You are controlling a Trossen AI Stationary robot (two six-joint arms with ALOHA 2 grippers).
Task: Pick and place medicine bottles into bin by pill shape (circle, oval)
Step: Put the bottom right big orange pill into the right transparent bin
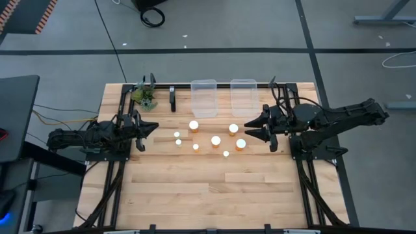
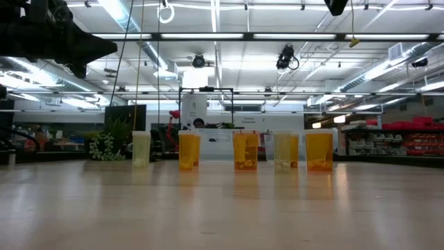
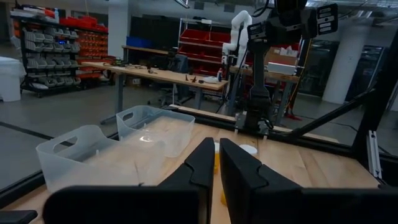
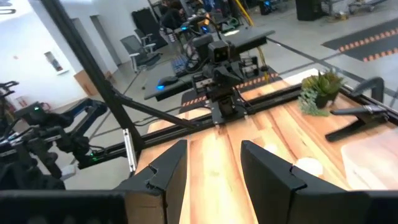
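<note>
Several amber medicine bottles with white caps (image 1: 216, 140) stand upright on their bases in a loose cluster at the table's middle; in the low view they stand in a row (image 2: 245, 151). My left gripper (image 1: 155, 127) hovers left of the cluster, shut and empty, pointing toward it; its fingers show in the left wrist view (image 3: 217, 168). My right gripper (image 1: 249, 129) hovers right of the cluster, open and empty, close to the rightmost bottles (image 1: 240, 143); a white cap (image 4: 309, 167) shows beside its fingers (image 4: 214, 177).
Two clear plastic bins (image 1: 203, 97) (image 1: 243, 96) stand side by side at the far edge behind the bottles. A green plant sprig (image 1: 144, 96) and a black clamp (image 1: 173, 99) sit at the far left. Bare wood lies toward the near edge (image 1: 208, 195).
</note>
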